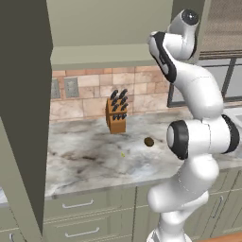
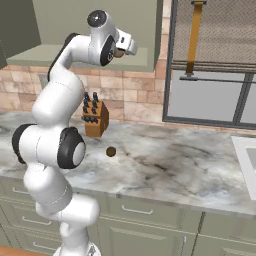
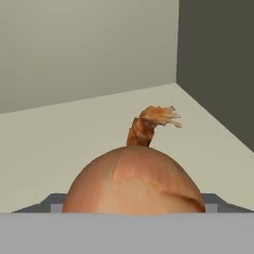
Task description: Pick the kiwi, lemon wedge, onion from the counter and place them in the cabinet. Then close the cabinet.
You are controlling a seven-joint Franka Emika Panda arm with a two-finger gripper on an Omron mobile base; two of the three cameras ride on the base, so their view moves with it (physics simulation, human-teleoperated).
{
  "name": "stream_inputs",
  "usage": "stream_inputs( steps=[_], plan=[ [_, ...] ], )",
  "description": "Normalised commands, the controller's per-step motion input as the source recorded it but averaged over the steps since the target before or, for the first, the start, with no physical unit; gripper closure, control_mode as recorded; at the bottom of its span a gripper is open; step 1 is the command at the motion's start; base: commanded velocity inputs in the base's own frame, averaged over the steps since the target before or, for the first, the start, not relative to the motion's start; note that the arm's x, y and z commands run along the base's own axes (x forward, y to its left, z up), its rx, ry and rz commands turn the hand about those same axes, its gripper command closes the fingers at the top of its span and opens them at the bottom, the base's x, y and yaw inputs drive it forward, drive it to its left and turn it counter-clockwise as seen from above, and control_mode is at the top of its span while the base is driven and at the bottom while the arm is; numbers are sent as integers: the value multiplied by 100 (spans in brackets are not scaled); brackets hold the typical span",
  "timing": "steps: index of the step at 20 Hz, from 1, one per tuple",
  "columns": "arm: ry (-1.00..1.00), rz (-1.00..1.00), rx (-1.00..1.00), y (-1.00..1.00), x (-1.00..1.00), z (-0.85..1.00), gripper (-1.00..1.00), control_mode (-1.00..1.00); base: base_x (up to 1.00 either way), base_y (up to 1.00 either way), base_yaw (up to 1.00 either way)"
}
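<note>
The orange-brown onion (image 3: 134, 178) sits between my gripper's (image 3: 134, 204) widely spread fingers, which are shut on its sides. It hangs just above the floor of the olive-grey cabinet (image 3: 74, 129), with its dry stalk pointing toward the back wall. From the right base view, my gripper (image 2: 125, 50) reaches into the open cabinet (image 2: 75, 55) with a bit of the onion (image 2: 119, 54) showing. Below, the dark kiwi (image 1: 149, 141) (image 2: 111, 151) lies on the marbled counter (image 1: 85, 160) (image 2: 175, 165). The tiny yellow lemon wedge (image 1: 123, 154) lies in front of the kiwi.
A wooden knife block (image 1: 116, 115) (image 2: 95, 119) stands at the back of the counter under the cabinet. The cabinet's open door (image 1: 23, 94) juts out on the left. A window (image 2: 215, 75) and a sink edge (image 2: 247, 155) lie to the right.
</note>
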Motion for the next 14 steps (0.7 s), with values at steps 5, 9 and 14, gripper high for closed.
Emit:
stream_inputs(
  steps=[5,9,14],
  plan=[
    [0,0,-3,-1,100,-1,100,-100,0,0,0],
    [0,0,-11,6,71,-1,-100,-100,0,0,0],
    [0,0,-2,7,7,-20,-100,-100,0,0,0]
  ],
)
